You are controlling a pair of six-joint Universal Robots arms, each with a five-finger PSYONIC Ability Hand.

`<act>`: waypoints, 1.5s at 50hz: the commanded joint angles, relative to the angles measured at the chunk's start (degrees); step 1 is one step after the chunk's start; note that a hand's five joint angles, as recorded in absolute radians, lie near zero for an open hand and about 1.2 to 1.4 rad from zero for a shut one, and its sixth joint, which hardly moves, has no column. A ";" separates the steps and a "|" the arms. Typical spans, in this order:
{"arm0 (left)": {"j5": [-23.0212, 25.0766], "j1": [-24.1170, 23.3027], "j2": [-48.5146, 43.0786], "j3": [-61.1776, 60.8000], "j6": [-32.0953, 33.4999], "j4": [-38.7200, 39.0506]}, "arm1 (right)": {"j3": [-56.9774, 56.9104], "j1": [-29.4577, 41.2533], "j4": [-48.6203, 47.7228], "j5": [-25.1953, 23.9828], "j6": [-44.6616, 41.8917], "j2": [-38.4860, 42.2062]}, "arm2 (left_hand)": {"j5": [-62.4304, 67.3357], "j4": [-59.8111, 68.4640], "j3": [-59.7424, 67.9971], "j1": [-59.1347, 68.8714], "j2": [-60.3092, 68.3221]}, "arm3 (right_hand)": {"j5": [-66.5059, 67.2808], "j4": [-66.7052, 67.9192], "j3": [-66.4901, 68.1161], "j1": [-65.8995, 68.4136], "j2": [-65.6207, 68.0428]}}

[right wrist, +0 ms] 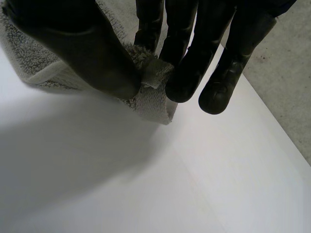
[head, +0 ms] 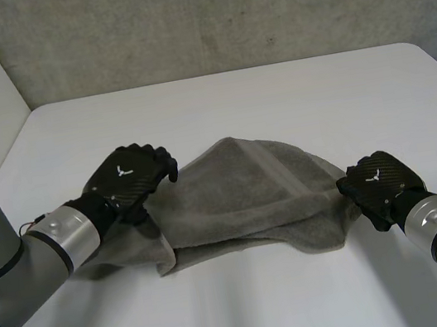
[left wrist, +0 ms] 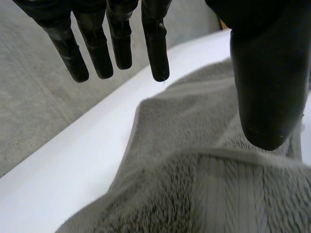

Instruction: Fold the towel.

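Note:
A grey towel (head: 242, 201) lies bunched on the white table (head: 233, 102), its upper layer folded over with a rounded far edge. My left hand (head: 133, 178) hovers over the towel's left end with straight fingers (left wrist: 155, 43) spread above the cloth (left wrist: 204, 174), holding nothing. My right hand (head: 377, 183) is at the towel's right end. In the right wrist view its thumb (right wrist: 82, 48) and fingers (right wrist: 187, 73) pinch a corner of the towel (right wrist: 150, 73).
A grey wall (head: 202, 15) runs behind the table's far edge. Bare tabletop stretches in front of the towel (head: 251, 309) and behind it.

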 commanded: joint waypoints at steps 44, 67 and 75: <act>-7.49 11.76 22.77 9.62 -10.14 -5.84 | -29.93 -1.16 23.62 -4.30 13.27 -15.94 | 56.03 53.64 53.40 54.24 53.81 | 3.61 2.84 3.03 3.74 4.59; 11.32 19.41 8.29 1.71 -22.80 -5.76 | -36.50 -0.11 29.37 -5.45 19.43 -8.48 | 16.66 14.28 14.03 14.88 14.45 | 3.61 2.84 3.03 3.74 4.59; 11.23 19.67 2.04 1.18 -18.06 -6.55 | -29.99 -0.46 25.15 -5.36 19.16 -6.63 | 29.22 26.84 26.59 27.44 27.01 | 3.61 2.84 3.03 3.74 4.59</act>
